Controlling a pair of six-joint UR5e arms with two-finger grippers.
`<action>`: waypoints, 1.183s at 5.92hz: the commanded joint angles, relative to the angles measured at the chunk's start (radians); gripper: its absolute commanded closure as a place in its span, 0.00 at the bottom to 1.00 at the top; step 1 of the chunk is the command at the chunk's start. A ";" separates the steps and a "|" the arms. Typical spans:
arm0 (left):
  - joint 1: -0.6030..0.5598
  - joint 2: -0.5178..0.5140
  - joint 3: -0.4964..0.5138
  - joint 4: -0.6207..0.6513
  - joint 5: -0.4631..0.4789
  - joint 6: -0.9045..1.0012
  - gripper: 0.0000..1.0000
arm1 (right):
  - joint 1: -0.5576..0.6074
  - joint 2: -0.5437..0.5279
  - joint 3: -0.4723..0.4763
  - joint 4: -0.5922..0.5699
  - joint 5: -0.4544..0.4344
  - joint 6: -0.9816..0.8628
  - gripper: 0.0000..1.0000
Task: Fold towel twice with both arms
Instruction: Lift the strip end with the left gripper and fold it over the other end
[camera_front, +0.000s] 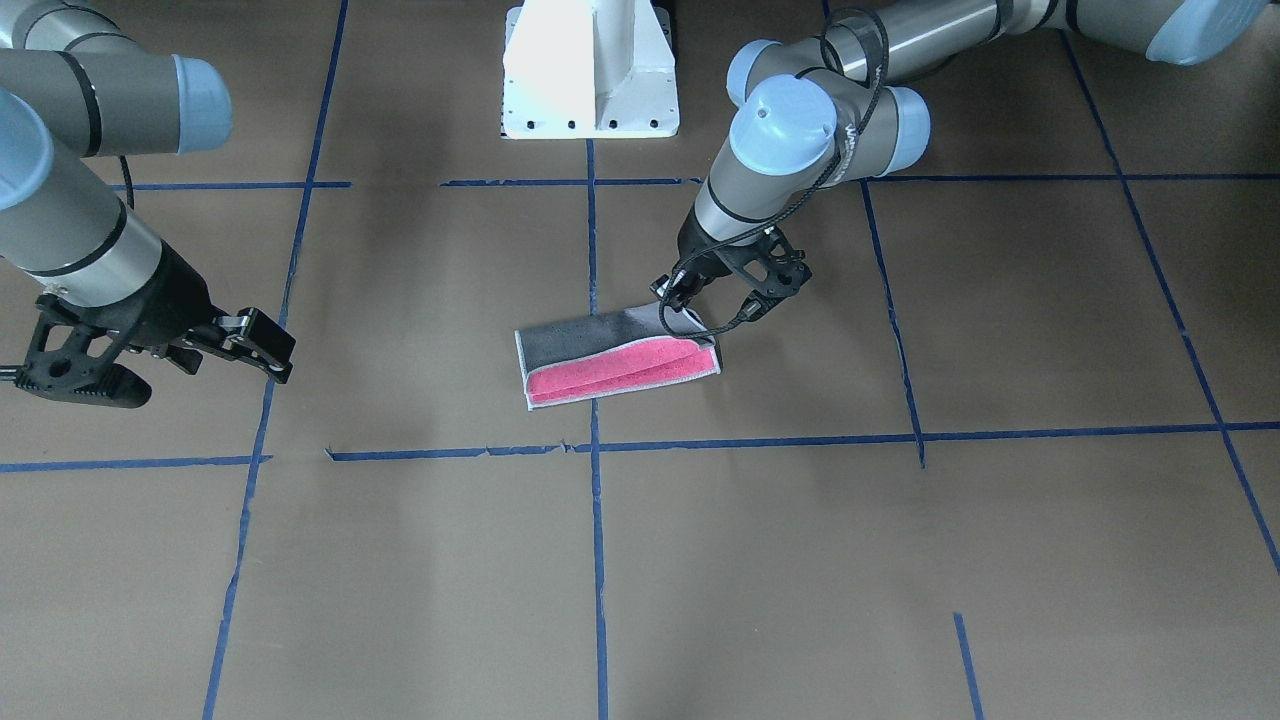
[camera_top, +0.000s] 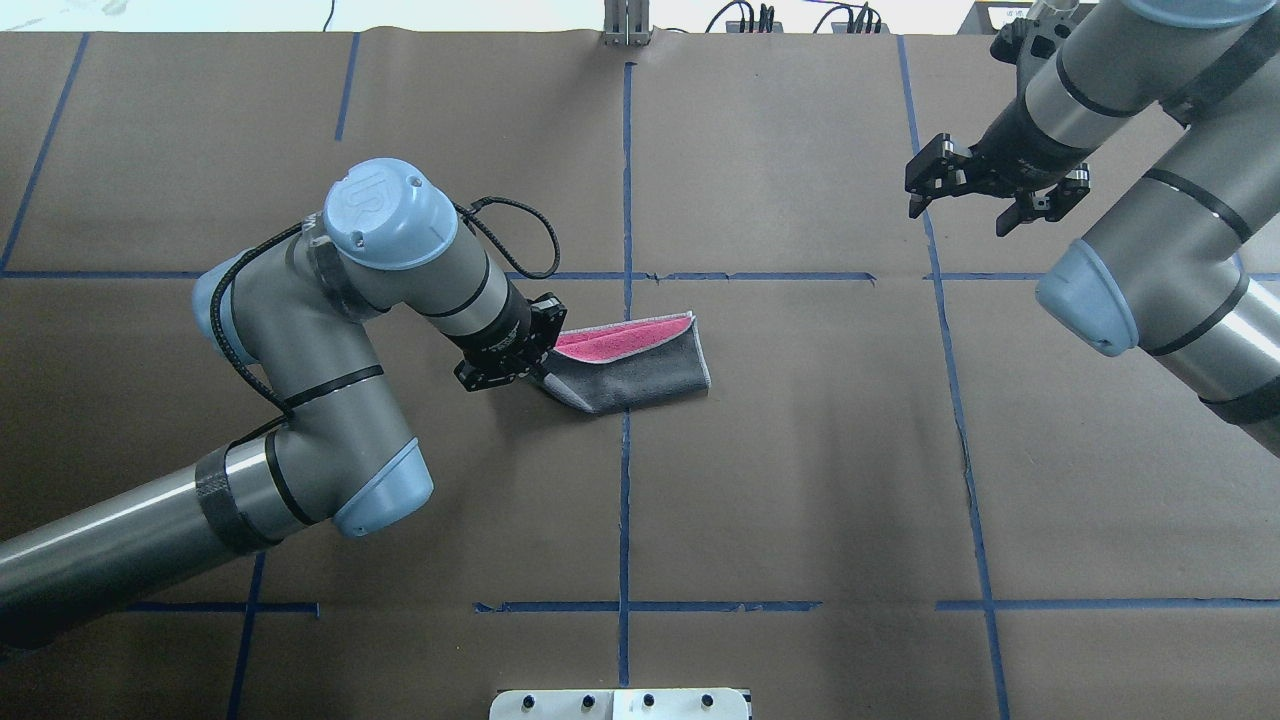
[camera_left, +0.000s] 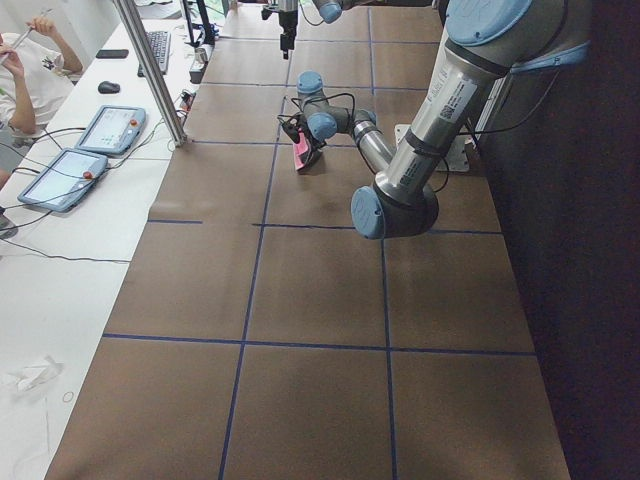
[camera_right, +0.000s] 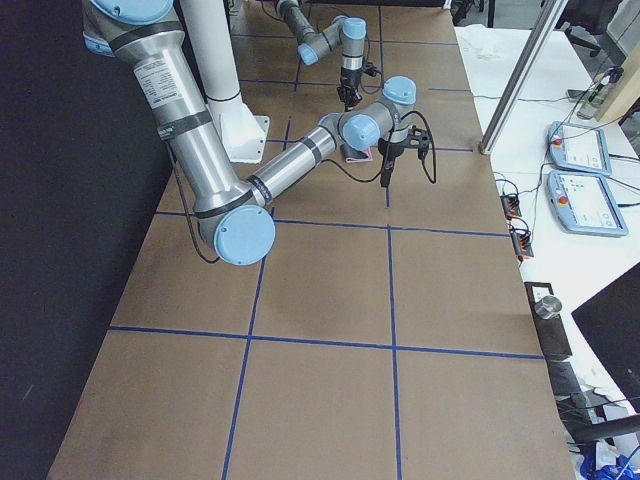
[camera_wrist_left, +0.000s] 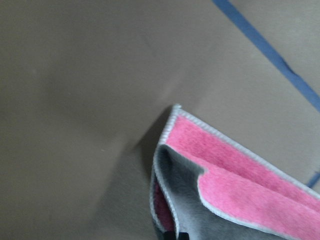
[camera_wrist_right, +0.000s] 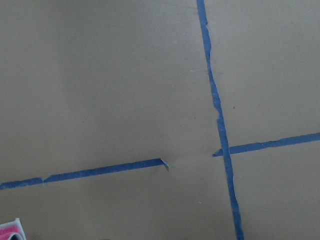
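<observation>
The towel (camera_top: 640, 365), already doubled once with a pink strip showing along its far edge, lies near the middle of the bench (camera_top: 800, 480). Its long axis runs across the robot's front, slightly skewed. The left fingers (camera_top: 528, 340) sit right at its left short end and appear pinched onto that lifted grey corner, though the wrist view shows only a sliver of fingertip. The right fingers (camera_top: 925, 175) hang spread and empty, well apart beyond the towel's right end. The second fold therefore likely turns on the left arm carrying its end rightward along that axis onto the opposite short edge.
</observation>
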 joint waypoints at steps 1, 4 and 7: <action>-0.002 -0.059 0.013 0.013 -0.001 0.000 1.00 | 0.018 -0.032 0.025 0.001 0.012 -0.026 0.00; -0.001 -0.122 0.031 0.010 0.001 0.002 1.00 | 0.084 -0.078 0.054 0.000 0.092 -0.101 0.00; 0.013 -0.354 0.262 0.009 0.007 -0.012 1.00 | 0.093 -0.102 0.059 0.001 0.092 -0.150 0.00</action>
